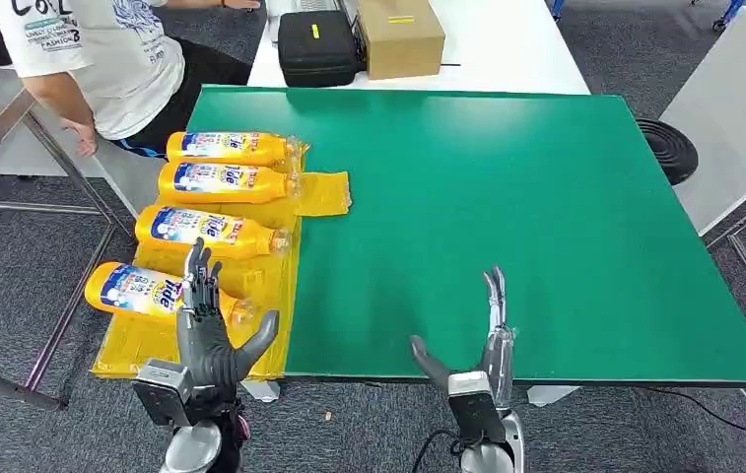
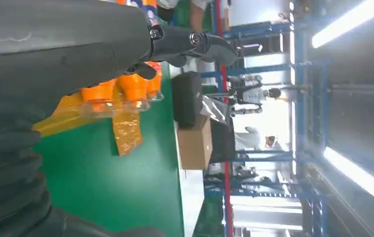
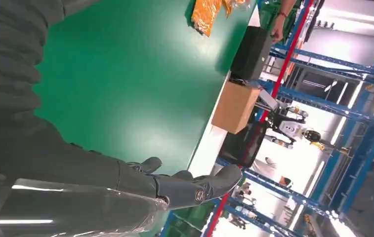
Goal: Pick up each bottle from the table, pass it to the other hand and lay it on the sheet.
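yellow glossy bottles [image 1: 213, 232] lie on crinkled sheet [image 1: 319, 192].

The yellow bottles [image 1: 216, 183] are displaying "Tide" on blue labels; the person's white shirt [image 1: 102, 49] is showing "FASHION".

You are looking at a black case [image 1: 317, 46] sitting just beside a cardboard box [image 1: 400, 35] beyond the green mat [image 1: 546, 217], with a person [image 1: 102, 59] sitting at the far left.
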Action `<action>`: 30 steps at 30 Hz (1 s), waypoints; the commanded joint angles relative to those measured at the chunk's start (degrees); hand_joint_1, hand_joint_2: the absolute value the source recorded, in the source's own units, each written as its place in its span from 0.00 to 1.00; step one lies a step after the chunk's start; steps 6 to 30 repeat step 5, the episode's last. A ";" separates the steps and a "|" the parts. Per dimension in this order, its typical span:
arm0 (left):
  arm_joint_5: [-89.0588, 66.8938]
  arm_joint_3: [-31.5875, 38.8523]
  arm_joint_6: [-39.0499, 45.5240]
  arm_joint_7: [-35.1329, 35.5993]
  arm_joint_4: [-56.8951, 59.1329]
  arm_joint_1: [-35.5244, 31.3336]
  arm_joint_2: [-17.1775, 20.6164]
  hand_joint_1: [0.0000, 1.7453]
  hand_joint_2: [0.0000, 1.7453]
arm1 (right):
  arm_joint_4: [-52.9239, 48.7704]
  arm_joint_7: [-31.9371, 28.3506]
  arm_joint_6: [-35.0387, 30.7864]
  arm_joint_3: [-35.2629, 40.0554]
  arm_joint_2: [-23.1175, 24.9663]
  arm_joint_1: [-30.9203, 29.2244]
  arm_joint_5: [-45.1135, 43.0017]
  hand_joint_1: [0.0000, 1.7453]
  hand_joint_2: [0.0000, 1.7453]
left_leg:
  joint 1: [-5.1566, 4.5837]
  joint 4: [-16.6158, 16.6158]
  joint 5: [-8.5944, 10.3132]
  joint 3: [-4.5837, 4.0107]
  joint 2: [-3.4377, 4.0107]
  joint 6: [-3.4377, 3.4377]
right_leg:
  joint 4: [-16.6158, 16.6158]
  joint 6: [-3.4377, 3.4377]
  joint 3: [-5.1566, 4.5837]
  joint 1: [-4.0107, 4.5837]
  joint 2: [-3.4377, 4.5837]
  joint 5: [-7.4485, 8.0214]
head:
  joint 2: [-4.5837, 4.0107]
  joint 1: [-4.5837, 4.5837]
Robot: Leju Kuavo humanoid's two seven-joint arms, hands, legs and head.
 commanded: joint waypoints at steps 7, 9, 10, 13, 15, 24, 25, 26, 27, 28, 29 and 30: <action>0.31 -1.79 4.54 0.15 -2.80 2.93 0.98 0.00 1.00 | -2.48 0.45 -0.44 2.48 -1.31 2.23 -2.75 0.00 1.00 | 0.02 -0.01 -0.16 0.33 0.05 -0.01 | -0.04 -0.16 0.34 0.06 -0.04 -0.14 | 0.00 0.02; 0.31 -1.79 4.54 0.15 -2.80 2.93 0.98 0.00 1.00 | -2.48 0.45 -0.44 2.48 -1.31 2.23 -2.75 0.00 1.00 | 0.02 -0.01 -0.16 0.33 0.05 -0.01 | -0.04 -0.16 0.34 0.06 -0.04 -0.14 | 0.00 0.02; 0.31 -1.79 4.54 0.15 -2.80 2.93 0.98 0.00 1.00 | -2.48 0.45 -0.44 2.48 -1.31 2.23 -2.75 0.00 1.00 | 0.02 -0.01 -0.16 0.33 0.05 -0.01 | -0.04 -0.16 0.34 0.06 -0.04 -0.14 | 0.00 0.02; 0.31 -1.79 4.54 0.15 -2.80 2.93 0.98 0.00 1.00 | -2.48 0.45 -0.44 2.48 -1.31 2.23 -2.75 0.00 1.00 | 0.02 -0.01 -0.16 0.33 0.05 -0.01 | -0.04 -0.16 0.34 0.06 -0.04 -0.14 | 0.00 0.02; 0.31 -1.79 4.54 0.15 -2.80 2.93 0.98 0.00 1.00 | -2.48 0.45 -0.44 2.48 -1.31 2.23 -2.75 0.00 1.00 | 0.02 -0.01 -0.16 0.33 0.05 -0.01 | -0.04 -0.16 0.34 0.06 -0.04 -0.14 | 0.00 0.02; 0.31 -1.79 4.54 0.15 -2.80 2.93 0.98 0.00 1.00 | -2.48 0.45 -0.44 2.48 -1.31 2.23 -2.75 0.00 1.00 | 0.02 -0.01 -0.16 0.33 0.05 -0.01 | -0.04 -0.16 0.34 0.06 -0.04 -0.14 | 0.00 0.02; 0.31 -1.79 4.54 0.15 -2.80 2.93 0.98 0.00 1.00 | -2.48 0.45 -0.44 2.48 -1.31 2.23 -2.75 0.00 1.00 | 0.02 -0.01 -0.16 0.33 0.05 -0.01 | -0.04 -0.16 0.34 0.06 -0.04 -0.14 | 0.00 0.02; 0.31 -1.79 4.54 0.15 -2.80 2.93 0.98 0.00 1.00 | -2.48 0.45 -0.44 2.48 -1.31 2.23 -2.75 0.00 1.00 | 0.02 -0.01 -0.16 0.33 0.05 -0.01 | -0.04 -0.16 0.34 0.06 -0.04 -0.14 | 0.00 0.02; 0.31 -1.79 4.54 0.15 -2.80 2.93 0.98 0.00 1.00 | -2.48 0.45 -0.44 2.48 -1.31 2.23 -2.75 0.00 1.00 | 0.02 -0.01 -0.16 0.33 0.05 -0.01 | -0.04 -0.16 0.34 0.06 -0.04 -0.14 | 0.00 0.02; 0.31 -1.79 4.54 0.15 -2.80 2.93 0.98 0.00 1.00 | -2.48 0.45 -0.44 2.48 -1.31 2.23 -2.75 0.00 1.00 | 0.02 -0.01 -0.16 0.33 0.05 -0.01 | -0.04 -0.16 0.34 0.06 -0.04 -0.14 | 0.00 0.02; 0.31 -1.79 4.54 0.15 -2.80 2.93 0.98 0.00 1.00 | -2.48 0.45 -0.44 2.48 -1.31 2.23 -2.75 0.00 1.00 | 0.02 -0.01 -0.16 0.33 0.05 -0.01 | -0.04 -0.16 0.34 0.06 -0.04 -0.14 | 0.00 0.02; 0.31 -1.79 4.54 0.15 -2.80 2.93 0.98 0.00 1.00 | -2.48 0.45 -0.44 2.48 -1.31 2.23 -2.75 0.00 1.00 | 0.02 -0.01 -0.16 0.33 0.05 -0.01 | -0.04 -0.16 0.34 0.06 -0.04 -0.14 | 0.00 0.02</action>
